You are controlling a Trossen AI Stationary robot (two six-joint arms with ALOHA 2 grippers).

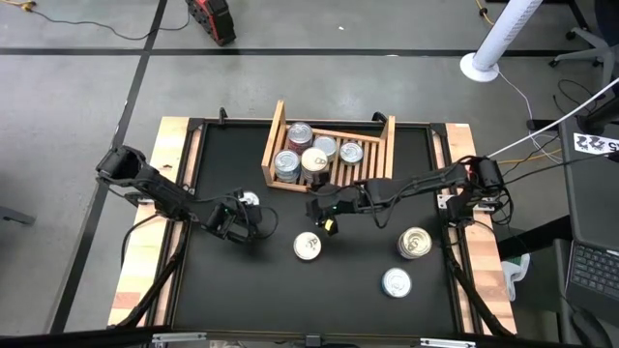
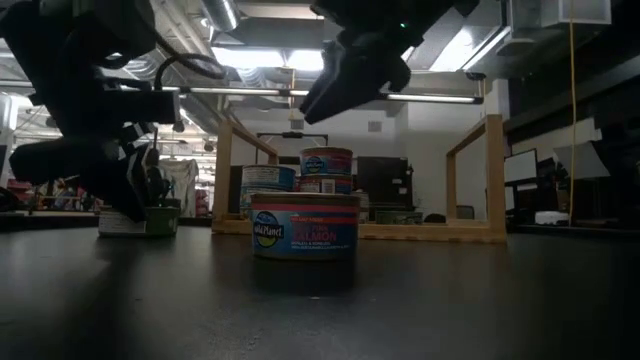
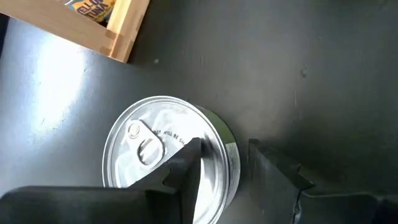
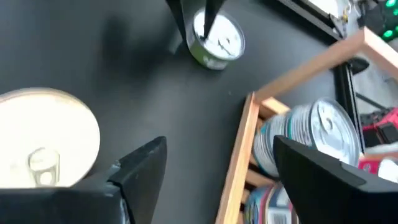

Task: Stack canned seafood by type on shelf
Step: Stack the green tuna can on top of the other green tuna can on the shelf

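Observation:
The wooden shelf (image 1: 375,159) stands at the far middle and holds several tins of canned seafood (image 1: 314,159). A green-sided tin (image 3: 155,149) sits flat on the black table, left of the shelf. My left gripper (image 3: 225,163) is open over it. One finger (image 3: 186,171) lies above the lid and the other (image 3: 273,171) stands outside the tin's wall. My right gripper (image 4: 217,177) is open and raised, in front of the shelf, above a red-and-blue tin (image 2: 305,225). Two more tins (image 1: 414,242) lie near right. My left gripper comes at the green-sided tin slanting down from the table's left. Its fingers straddle the tin's rim (image 3: 229,155) on the side nearest the arm. I cannot tell whether the finger above the lid touches it. The tin rests flat on the table.
The shelf's raised side boards (image 4: 239,155) stand close beyond my right gripper. Bare black table lies to the near left and between the loose tins (image 1: 397,282). Wooden strips (image 1: 150,242) border the table's left and right edges.

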